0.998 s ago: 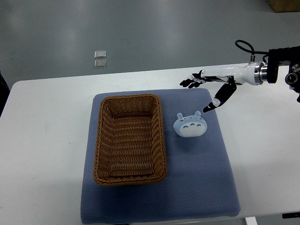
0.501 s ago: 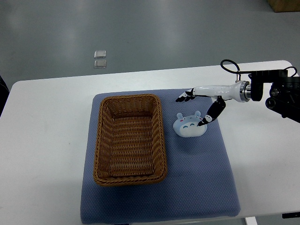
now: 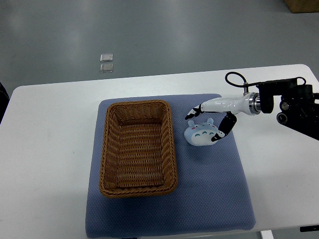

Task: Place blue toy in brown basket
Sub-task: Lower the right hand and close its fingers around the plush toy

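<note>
Right hand [image 3: 207,122] spread around toy [image 3: 201,134], not clamped; looks soft, light — pinch its sides, then basket [image 3: 138,148].

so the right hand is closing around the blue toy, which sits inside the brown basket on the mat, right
Not quite. The top view shows the blue toy lying on the blue mat, just to the right of the brown basket, not inside it. The right hand is around the toy, as you say.
</note>
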`<state>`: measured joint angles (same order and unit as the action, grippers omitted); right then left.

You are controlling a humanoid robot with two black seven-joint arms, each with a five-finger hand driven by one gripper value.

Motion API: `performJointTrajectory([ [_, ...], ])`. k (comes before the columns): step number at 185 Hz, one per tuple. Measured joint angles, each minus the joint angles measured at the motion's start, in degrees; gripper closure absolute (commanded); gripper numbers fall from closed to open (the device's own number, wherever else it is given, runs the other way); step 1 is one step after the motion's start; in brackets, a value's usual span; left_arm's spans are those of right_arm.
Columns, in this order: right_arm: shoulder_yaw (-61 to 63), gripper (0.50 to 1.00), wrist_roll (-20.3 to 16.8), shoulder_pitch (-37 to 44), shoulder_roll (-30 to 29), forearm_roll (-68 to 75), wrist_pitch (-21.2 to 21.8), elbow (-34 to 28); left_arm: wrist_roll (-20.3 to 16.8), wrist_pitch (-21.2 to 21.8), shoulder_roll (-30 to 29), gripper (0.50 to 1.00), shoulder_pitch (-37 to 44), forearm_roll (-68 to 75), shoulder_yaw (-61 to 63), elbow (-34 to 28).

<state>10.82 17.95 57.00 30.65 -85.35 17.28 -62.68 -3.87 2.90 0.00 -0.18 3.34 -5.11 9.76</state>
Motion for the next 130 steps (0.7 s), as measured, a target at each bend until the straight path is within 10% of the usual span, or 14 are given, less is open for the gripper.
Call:
performJointTrajectory([
  [55, -2.6, 0.636, 0.0, -0.7, -0.2, -1.0, -2.2, 0.0, 0.0, 0.0, 0.0, 0.500, 0.0, 0.0, -0.1, 0.0],
  [130, -2.7, 0.863, 0.1, -0.1, -0.1, -0.5, -2.1, 0.0, 0.0, 0.0, 0.0, 0.500, 0.0, 0.0, -0.1, 0.0],
])
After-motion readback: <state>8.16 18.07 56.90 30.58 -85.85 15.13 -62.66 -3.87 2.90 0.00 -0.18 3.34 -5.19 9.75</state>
